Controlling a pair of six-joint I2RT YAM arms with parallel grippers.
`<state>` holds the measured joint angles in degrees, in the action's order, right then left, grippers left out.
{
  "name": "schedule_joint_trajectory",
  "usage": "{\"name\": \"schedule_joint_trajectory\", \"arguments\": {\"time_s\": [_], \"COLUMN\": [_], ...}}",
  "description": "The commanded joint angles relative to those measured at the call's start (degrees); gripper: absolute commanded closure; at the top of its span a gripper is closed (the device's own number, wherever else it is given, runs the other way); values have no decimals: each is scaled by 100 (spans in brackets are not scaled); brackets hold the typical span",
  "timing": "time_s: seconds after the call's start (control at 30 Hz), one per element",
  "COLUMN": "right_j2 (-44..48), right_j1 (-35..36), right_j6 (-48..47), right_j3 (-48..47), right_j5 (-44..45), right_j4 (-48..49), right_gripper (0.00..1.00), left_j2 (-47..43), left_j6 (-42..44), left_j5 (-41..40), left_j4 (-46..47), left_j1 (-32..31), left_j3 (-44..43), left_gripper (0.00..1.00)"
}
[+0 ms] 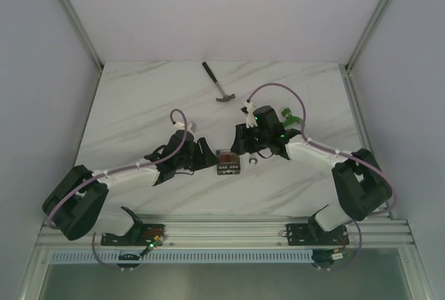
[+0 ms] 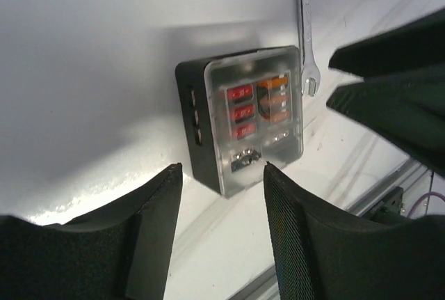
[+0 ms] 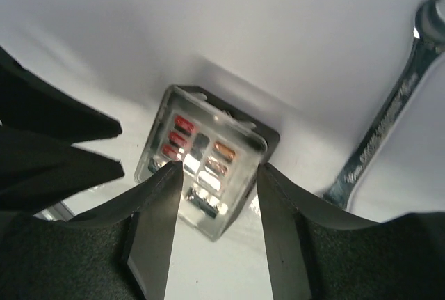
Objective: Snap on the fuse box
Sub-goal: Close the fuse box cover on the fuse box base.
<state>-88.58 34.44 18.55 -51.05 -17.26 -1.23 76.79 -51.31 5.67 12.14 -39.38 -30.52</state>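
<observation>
fuse box (image 1: 227, 161) at centre of table (image 1: 139, 105), long axis roughly 12–6; left gripper (image 2: 221, 171) fingers apart, holding nothing, box at its 3 o'clock; right gripper (image 3: 217, 168) likewise released, hovering from 1 o'clock; right looks nearer

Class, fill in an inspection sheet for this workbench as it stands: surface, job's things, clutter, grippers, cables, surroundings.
Surface: white table with grey veining.
Job's things: fuse box lies flat between the arms, clear lid on; whether it is fully snapped cannot be told.
Clutter: hammer at the back; wrench beside the box; green connector piece by the right arm.
Grippers: left gripper and right gripper both open at the box, holding nothing.
Cables: lilac cables loop along each arm.
Surroundings: white walls; metal rail at the near edge.
</observation>
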Motion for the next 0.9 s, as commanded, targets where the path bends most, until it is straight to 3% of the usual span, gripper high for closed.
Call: {"name": "schedule_joint_trajectory", "arguments": {"time_s": [0.0, 0.23, 0.4, 0.6, 0.67, 0.87], "right_j2": [327, 261, -72, -191, -27, 985], "right_j1": [-50, -44, 47, 140, 131, -241], "right_j6": [353, 773, 916, 891, 785, 326], "right_j3": [486, 1138, 1289, 1253, 1198, 1064], "right_j5": [-33, -555, -772, -668, -378, 1349], "right_j4": [204, 867, 1233, 1156, 955, 195], "right_gripper": [47, 53, 64, 69, 68, 44], "left_j2": [522, 1169, 1405, 1360, 1133, 48], "left_j6": [331, 309, 171, 35, 75, 589], "left_j5": [-91, 225, 435, 506, 372, -480], "left_j4": [-136, 110, 351, 572, 538, -199], "left_j1": [18, 18, -19, -98, -77, 269], "left_j3": [-409, -554, -413, -137, -89, -197], "left_gripper": [41, 50, 59, 64, 62, 33]}}
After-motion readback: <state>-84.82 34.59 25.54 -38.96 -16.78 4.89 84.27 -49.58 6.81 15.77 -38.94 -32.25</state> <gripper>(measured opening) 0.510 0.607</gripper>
